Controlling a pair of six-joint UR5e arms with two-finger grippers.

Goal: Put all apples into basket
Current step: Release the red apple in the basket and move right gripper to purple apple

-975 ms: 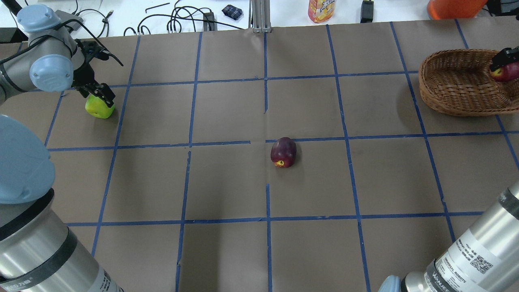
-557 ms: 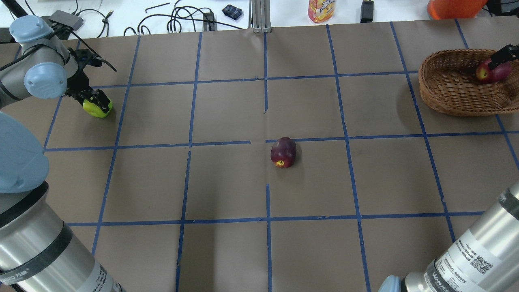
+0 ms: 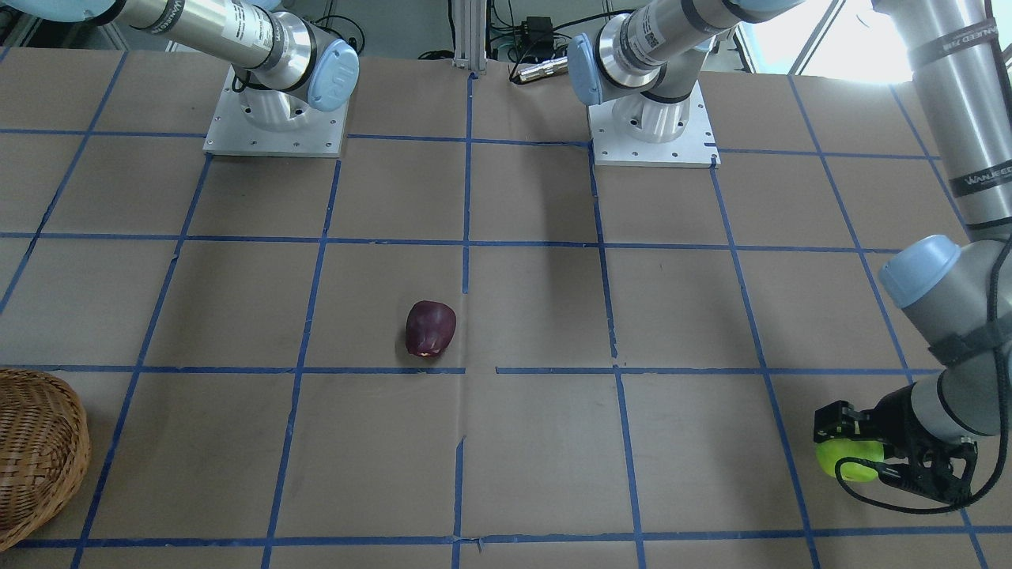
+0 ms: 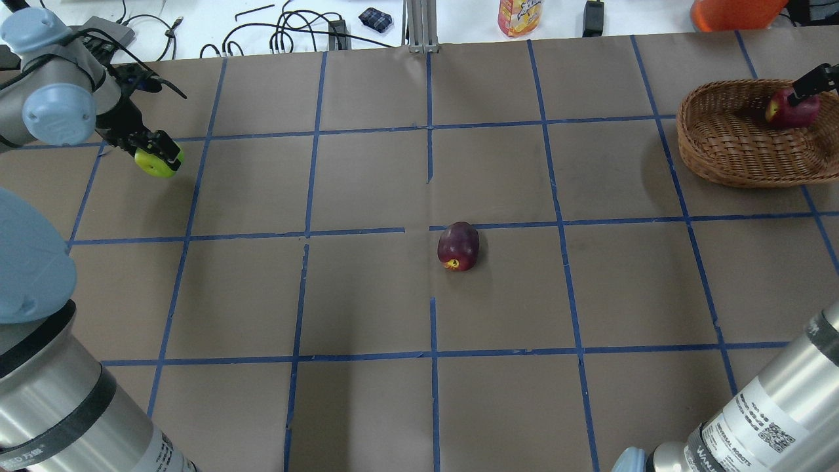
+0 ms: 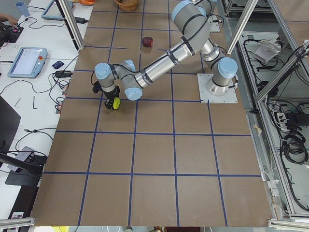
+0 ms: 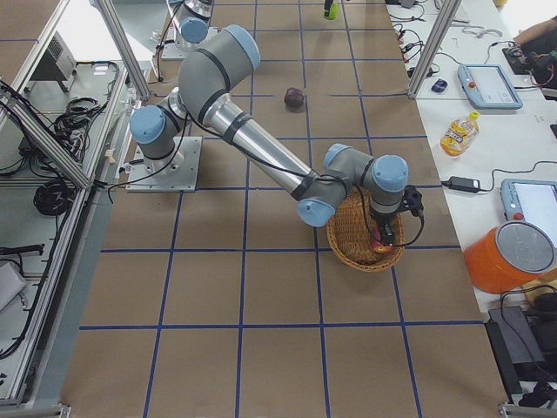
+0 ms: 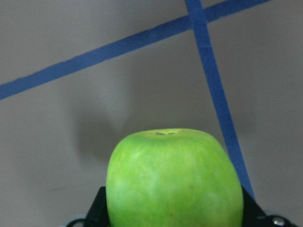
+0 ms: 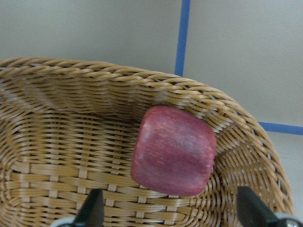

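Observation:
My left gripper (image 4: pixel 156 156) is shut on a green apple (image 4: pixel 155 164) at the far left of the table; the apple also shows in the front view (image 3: pixel 847 460) and fills the left wrist view (image 7: pixel 173 179), held clear of the paper. A dark red apple (image 4: pixel 459 246) lies alone at the table's middle. The wicker basket (image 4: pixel 724 141) sits at the far right. A red apple (image 8: pixel 174 150) lies inside it against the wall. My right gripper (image 4: pixel 810 82) is open just above that apple, fingers (image 8: pixel 93 209) apart and not touching it.
The table is brown paper with a blue tape grid. Behind its far edge are cables (image 4: pixel 288 33), a drink bottle (image 4: pixel 520 16) and an orange container (image 4: pixel 734 13). Both arm bases (image 3: pixel 652 118) stand at the robot's side.
The right gripper let go of the red apple, which now rests in the basket, and drew back. The left gripper closed on the green apple.

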